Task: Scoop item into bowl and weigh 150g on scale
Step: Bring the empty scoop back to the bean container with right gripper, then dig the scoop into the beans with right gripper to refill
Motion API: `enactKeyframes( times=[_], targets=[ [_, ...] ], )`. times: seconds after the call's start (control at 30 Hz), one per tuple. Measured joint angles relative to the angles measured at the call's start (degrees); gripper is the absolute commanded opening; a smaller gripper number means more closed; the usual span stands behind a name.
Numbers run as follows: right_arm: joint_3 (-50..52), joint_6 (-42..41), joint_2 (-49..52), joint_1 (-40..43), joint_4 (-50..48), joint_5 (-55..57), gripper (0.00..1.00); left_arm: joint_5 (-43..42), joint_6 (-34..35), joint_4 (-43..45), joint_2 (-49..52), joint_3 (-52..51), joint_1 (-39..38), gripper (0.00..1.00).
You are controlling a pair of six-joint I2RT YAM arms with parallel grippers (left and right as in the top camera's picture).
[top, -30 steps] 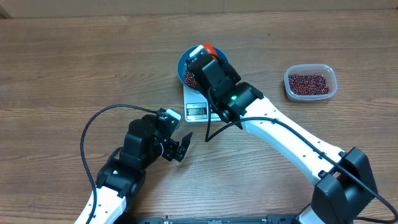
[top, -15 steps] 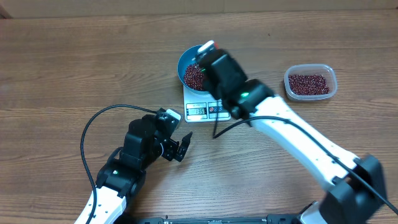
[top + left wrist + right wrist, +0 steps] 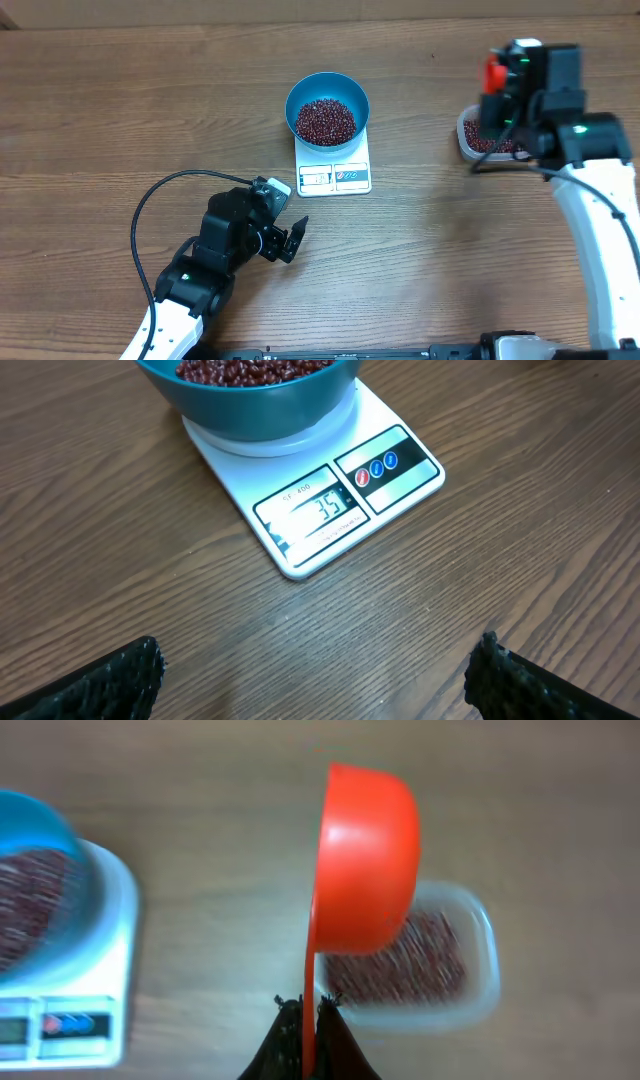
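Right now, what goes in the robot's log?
left claw: open, empty | right claw: shut on scoop, above tub | bowl: beans inside, on scale

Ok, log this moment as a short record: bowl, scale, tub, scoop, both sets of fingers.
bowl: blue, on the scale, holding beans
scale: white, display lit, shows 35, any leading digit unclear
tub: clear, right of the scale, holds more beans
scoop: orange, held above the tub, inside hidden
right fingers: shut on the scoop handle
left fingers: open, empty, facing the scale
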State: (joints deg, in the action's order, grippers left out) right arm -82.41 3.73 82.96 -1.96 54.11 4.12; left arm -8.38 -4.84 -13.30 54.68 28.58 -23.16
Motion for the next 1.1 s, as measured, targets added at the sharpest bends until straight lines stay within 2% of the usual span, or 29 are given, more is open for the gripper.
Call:
enactKeyframes(
  times=[0.23,0.63,1.1],
  targets=[
    [0.17,0.63,5.27,7.50,2.49,-1.60,0.04,0.00,0.00,-0.02,0.00,0.00,0.00,1.00],
    [1.20,2.84,17.25,8.20,2.45,-4.87,0.04,0.00,0.00,-0.04,0.00,0.00,0.00,1.00],
    [1.20,3.85,19.76,13.25,2.45,-8.48,0.04,0.02,0.00,-0.24,0.00,0.00,0.00,1.00]
  ],
)
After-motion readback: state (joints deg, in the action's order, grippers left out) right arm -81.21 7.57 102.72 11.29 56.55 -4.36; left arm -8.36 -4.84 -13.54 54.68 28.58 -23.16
